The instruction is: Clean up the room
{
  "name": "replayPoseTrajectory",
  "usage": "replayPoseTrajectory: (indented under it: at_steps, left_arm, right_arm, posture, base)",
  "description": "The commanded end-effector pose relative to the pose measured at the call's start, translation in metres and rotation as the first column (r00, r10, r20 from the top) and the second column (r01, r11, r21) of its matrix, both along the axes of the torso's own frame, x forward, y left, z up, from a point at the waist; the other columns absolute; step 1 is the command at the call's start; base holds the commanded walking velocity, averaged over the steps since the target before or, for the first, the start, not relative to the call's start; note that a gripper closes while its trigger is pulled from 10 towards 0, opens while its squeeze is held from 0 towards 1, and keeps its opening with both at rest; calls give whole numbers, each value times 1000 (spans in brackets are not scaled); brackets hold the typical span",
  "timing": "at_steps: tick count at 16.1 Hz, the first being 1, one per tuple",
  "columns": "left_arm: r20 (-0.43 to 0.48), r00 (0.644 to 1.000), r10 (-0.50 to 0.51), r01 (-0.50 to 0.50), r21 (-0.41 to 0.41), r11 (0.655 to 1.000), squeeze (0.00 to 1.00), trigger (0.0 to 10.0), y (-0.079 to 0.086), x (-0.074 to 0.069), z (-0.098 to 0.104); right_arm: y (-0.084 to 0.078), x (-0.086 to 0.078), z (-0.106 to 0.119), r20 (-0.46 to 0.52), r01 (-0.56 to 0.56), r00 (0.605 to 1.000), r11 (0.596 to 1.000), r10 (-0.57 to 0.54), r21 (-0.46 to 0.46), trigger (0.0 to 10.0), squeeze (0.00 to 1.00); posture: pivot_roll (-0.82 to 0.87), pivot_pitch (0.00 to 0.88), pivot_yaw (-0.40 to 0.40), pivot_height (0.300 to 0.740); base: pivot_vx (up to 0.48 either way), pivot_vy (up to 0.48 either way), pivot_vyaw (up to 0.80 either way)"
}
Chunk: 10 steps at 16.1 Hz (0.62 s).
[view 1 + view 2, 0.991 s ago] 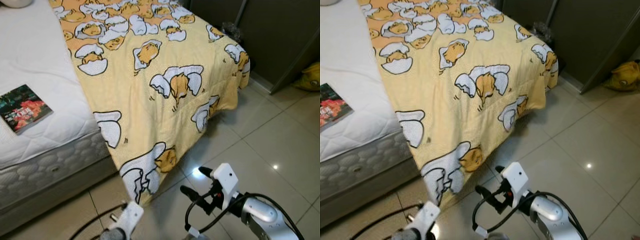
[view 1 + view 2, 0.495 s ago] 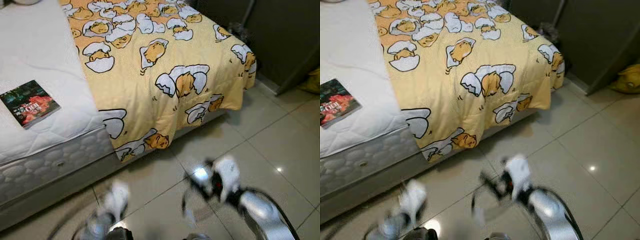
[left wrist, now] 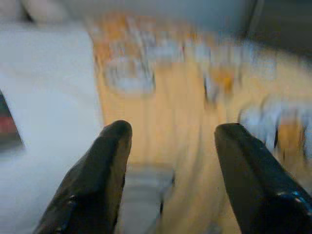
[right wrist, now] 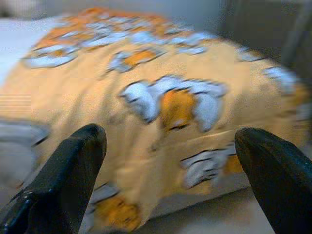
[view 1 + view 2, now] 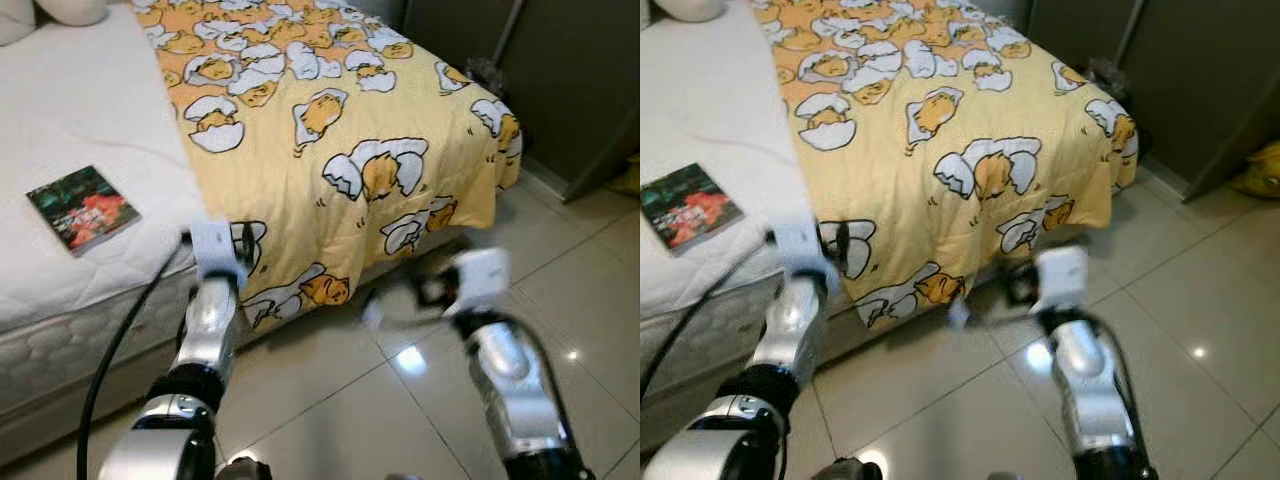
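Note:
A yellow blanket (image 5: 350, 130) printed with egg figures covers the right part of the bed and hangs over its near side. A book (image 5: 82, 207) lies on the bare white mattress (image 5: 80, 110). My left gripper (image 5: 218, 232) is raised at the mattress edge beside the blanket's hem, and it is open and empty in the left wrist view (image 3: 173, 127). My right gripper (image 5: 395, 300), blurred, is low in front of the hanging hem, with its fingers wide apart in the right wrist view (image 4: 170, 134).
Glossy tiled floor (image 5: 340, 420) runs along the bed. A dark wardrobe (image 5: 570, 70) stands at the back right, with a yellow object (image 5: 1258, 168) on the floor beside it. A dark bundle (image 5: 490, 72) sits at the bed's far corner. Pillows (image 5: 70, 8) lie at the bed's head.
Both arms have risen from low in the picture towards the bed, still blurred with motion. The blanket's near corner, stretched far down a second ago, now ends higher on the mattress side.

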<state>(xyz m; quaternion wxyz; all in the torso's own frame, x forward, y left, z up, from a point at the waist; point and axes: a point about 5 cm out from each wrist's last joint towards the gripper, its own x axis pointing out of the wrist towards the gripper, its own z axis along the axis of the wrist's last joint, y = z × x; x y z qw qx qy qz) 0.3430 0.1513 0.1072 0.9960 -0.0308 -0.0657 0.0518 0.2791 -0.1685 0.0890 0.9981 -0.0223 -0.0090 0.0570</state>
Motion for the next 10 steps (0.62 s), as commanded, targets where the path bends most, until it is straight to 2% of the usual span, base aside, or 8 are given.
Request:
replayPoseTrajectory:
  at_steps: [1,2,3,4,5,7,8,10]
  left_arm:
    - [88,996,15,-15,-3,1000,1000,10000,-3,1,20]
    - [94,996,11,-11,2,1000,1000,10000,-7,-1,22]
    - [95,996,4,-4,4,1000,0,10000,-12,-4,21]
    - [32,999,2,-4,59,998,0,10000,-14,-8,7]
    - [-1,1000,20,-20,45,999,0,10000,-11,-10,-1]
    - [-79,989,127,-121,77,990,0,10000,7,-14,-11]
    - [-181,951,249,-229,123,966,0,10000,28,-18,-27]
    - [-225,926,302,-266,177,948,0,10000,38,-22,-36]
  right_arm:
    - [2,0,0,9,15,1000,1000,-15,-5,10000,0]
    - [4,0,-1,7,12,1000,1000,-12,-6,10000,0]
    - [5,2,-4,-4,7,1000,1000,-7,-18,10000,0]
    - [3,5,-6,-26,4,1000,1000,-4,-10,10000,0]
    - [4,7,-8,-45,-17,999,1000,17,0,10000,0]
    - [6,11,-8,-45,-23,999,1000,23,-2,10000,0]
    - [7,12,-11,-53,-26,998,1000,26,-1,10000,0]
    - [4,10,-15,-58,-13,998,1000,13,1,10000,0]
  posture:
    - [-193,0,20,740]
    - [-192,0,21,740]
    - [-191,0,22,740]
    - [-189,0,23,740]
    - [-187,0,20,740]
    - [-184,0,21,740]
    - [-182,0,26,740]
    - [-179,0,31,740]
  base:
    - [0,0,0]
    - [0,0,0]
    - [0,0,0]
    - [0,0,738]
    - [0,-469,631]
    - [0,-474,609]
    - [0,-469,600]
    - [0,-469,600]
